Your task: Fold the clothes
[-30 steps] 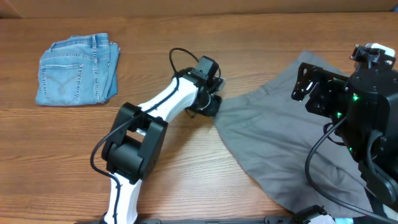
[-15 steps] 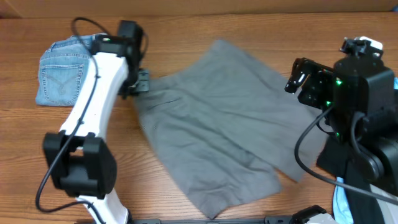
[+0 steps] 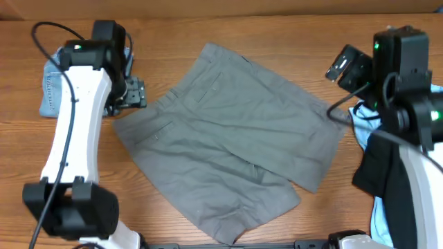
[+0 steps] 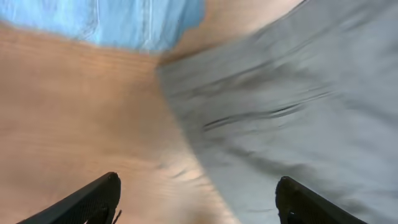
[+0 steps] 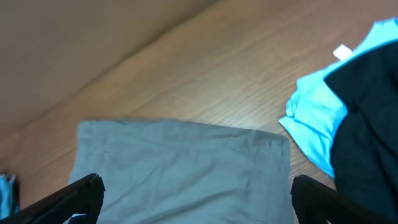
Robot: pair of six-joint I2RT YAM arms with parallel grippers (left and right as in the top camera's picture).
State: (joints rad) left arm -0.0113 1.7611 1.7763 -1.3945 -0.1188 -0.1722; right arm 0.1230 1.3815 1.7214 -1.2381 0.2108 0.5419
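Note:
Grey shorts (image 3: 228,131) lie spread flat across the middle of the table, waistband toward the left. My left gripper (image 3: 133,93) hovers just off the shorts' left edge; in the left wrist view it (image 4: 199,208) stands open, nothing between its fingers, over the edge of the grey fabric (image 4: 280,93) and bare wood. My right gripper (image 3: 346,66) hangs open above the shorts' right corner. The right wrist view shows that gripper (image 5: 196,202) wide apart over the grey cloth (image 5: 180,168).
Folded blue jeans (image 3: 48,86) lie at the far left, partly behind my left arm, and show as blue denim (image 4: 124,22). A light blue garment (image 3: 365,123) and a black one (image 3: 381,166) are heaped at the right edge under my right arm.
My left gripper dragged the shorts leftward across the table, then opened and let go. The shorts now lie flat. The right arm shifted slightly toward the far side of the table.

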